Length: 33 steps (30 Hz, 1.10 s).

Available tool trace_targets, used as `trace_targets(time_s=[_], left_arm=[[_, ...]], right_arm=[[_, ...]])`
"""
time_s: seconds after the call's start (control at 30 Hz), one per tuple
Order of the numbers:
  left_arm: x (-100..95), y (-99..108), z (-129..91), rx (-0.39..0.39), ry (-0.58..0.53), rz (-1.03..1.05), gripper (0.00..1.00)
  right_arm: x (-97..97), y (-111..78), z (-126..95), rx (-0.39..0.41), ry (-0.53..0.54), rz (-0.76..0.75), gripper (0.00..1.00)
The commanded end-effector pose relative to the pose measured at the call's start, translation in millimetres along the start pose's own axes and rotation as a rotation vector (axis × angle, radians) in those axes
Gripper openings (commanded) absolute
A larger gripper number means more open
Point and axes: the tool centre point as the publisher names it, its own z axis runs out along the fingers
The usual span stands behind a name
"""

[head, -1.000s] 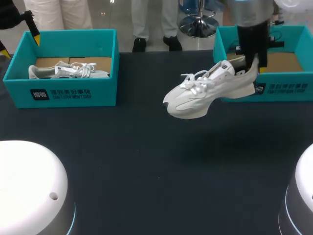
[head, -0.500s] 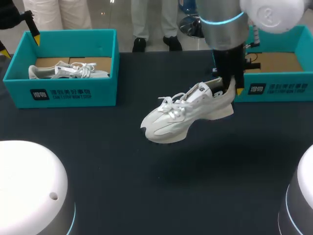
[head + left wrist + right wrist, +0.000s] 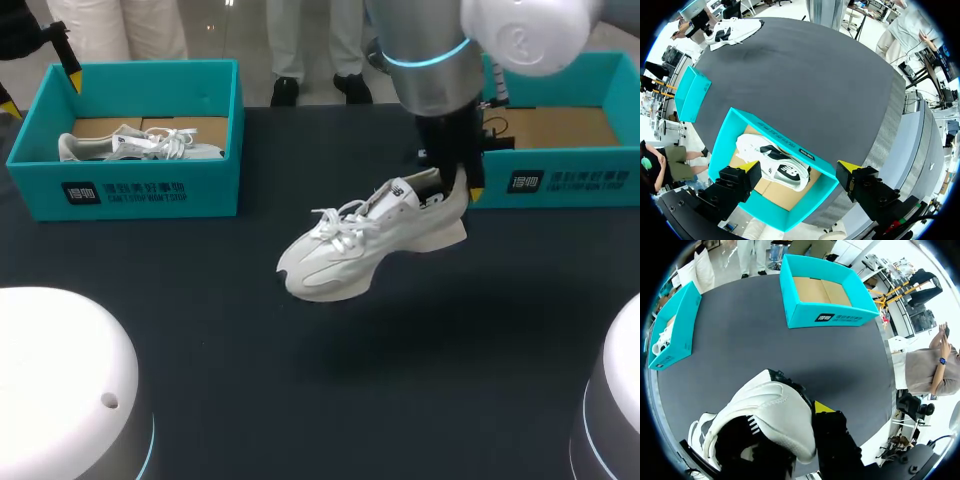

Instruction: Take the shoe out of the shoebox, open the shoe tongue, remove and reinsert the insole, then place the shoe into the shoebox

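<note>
Shoe (image 3: 350, 250) hangs aloft, apparently heel-pinched by right tool (image 3: 457, 183).

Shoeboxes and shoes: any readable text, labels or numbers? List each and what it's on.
Left shoebox, front wall: white logo block and two lines of print, too blurred to read.
Right shoebox, front wall: same white print, too blurred to read.
White shoe in the air: dark side mark, no legible letters.
No readable numbers.
</note>
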Motion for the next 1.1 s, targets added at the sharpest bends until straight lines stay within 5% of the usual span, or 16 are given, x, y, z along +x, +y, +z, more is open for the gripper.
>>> trace_targets(time_s=[0.03,0.33,0.77,1.1], left_arm=[[1.0,-1,0,-0.003,0.000,0.001,1.00],[1.0,-1,0,-0.003,0.000,0.001,1.00],[1.0,-1,0,-0.003,0.000,0.001,1.00],[1.0,-1,0,-0.003,0.000,0.001,1.00]], right_arm=[[0.4,0.7,-1,0.002,0.000,0.000,0.00],[0.4,0.7,-1,0.002,0.000,0.000,0.00],[19.3,-49.7,18,-0.002,-0.002,0.038,0.00],[34.6,-60.7,28,-0.006,-0.007,0.047,0.00]])
